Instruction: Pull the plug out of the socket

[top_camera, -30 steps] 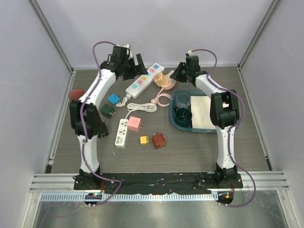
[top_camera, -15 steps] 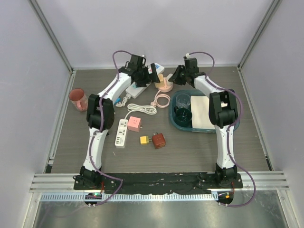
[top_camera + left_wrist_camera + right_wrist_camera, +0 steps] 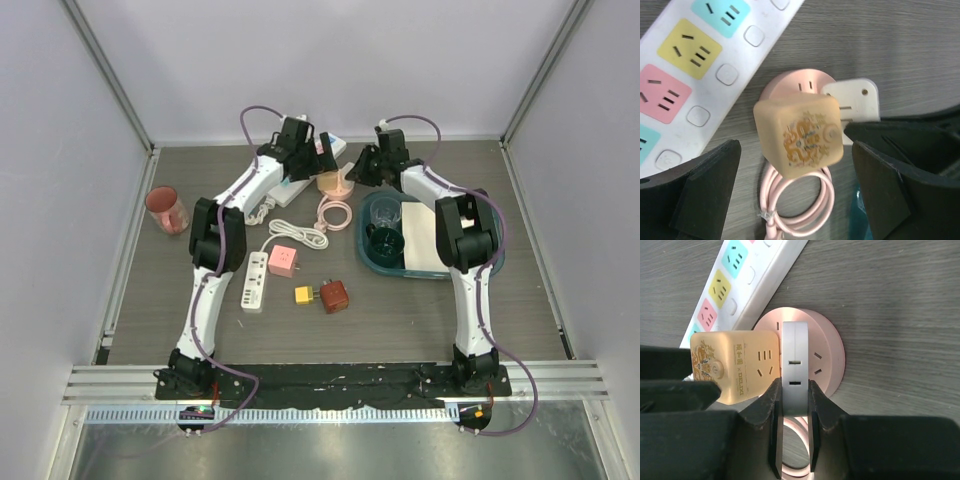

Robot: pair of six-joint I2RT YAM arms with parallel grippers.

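A round pink socket [image 3: 336, 183] lies at the back of the table; it also shows in the left wrist view [image 3: 799, 83] and the right wrist view [image 3: 827, 347]. An orange cube adaptor [image 3: 799, 134] [image 3: 735, 365] and a flat white plug [image 3: 794, 365] [image 3: 854, 99] stand plugged into it. My right gripper [image 3: 795, 407] [image 3: 360, 168] is shut on the white plug, one finger on each flat side. My left gripper [image 3: 797, 162] [image 3: 320, 160] is open and straddles the orange cube, with a gap on both sides.
A long white power strip [image 3: 695, 60] [image 3: 747, 275] lies beside the socket. A pink cable coil [image 3: 335, 212] lies in front of it. A teal tray [image 3: 366, 255] with glasses sits to the right. A red cup [image 3: 167, 208], a small power strip [image 3: 257, 282] and loose adaptors [image 3: 334, 295] lie nearer.
My left arm has moved a little right and down, and its gripper now sits over the socket. My right gripper has shifted slightly left with the socket.
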